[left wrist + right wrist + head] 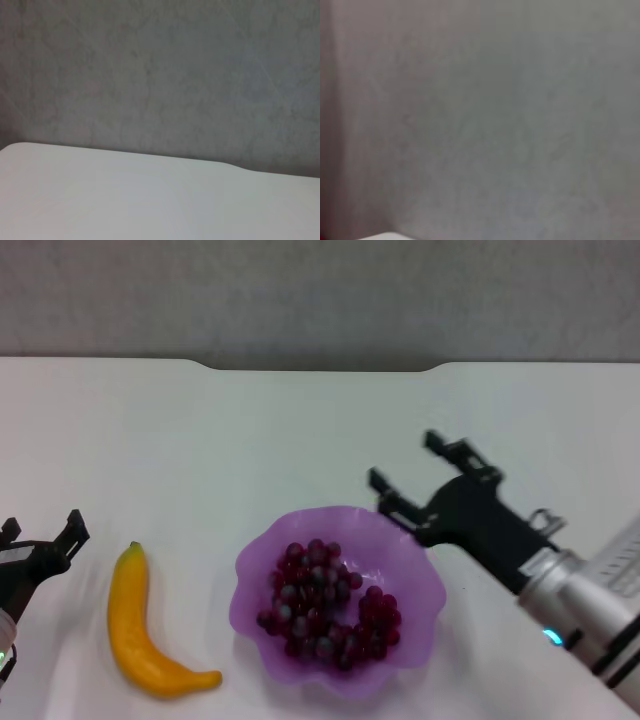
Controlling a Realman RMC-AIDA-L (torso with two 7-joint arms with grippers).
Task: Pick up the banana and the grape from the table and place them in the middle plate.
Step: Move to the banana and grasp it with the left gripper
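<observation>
In the head view the grape [330,605], a bunch of dark red-purple berries, lies inside the middle plate [262,562], a translucent purple dish with a wavy rim. The banana [135,625] lies on the white table [300,430] to the left of the plate, its dark tip pointing away from me. My right gripper [405,464] is open and empty, just beyond the plate's far right rim. My left gripper [40,530] is open and empty at the left edge, left of the banana. The wrist views show none of these things.
The table's far edge [320,366] has a notch, with a grey wall behind it. The left wrist view shows only the table edge [150,155] and wall; the right wrist view shows mostly wall, with a sliver of the table at the bottom left.
</observation>
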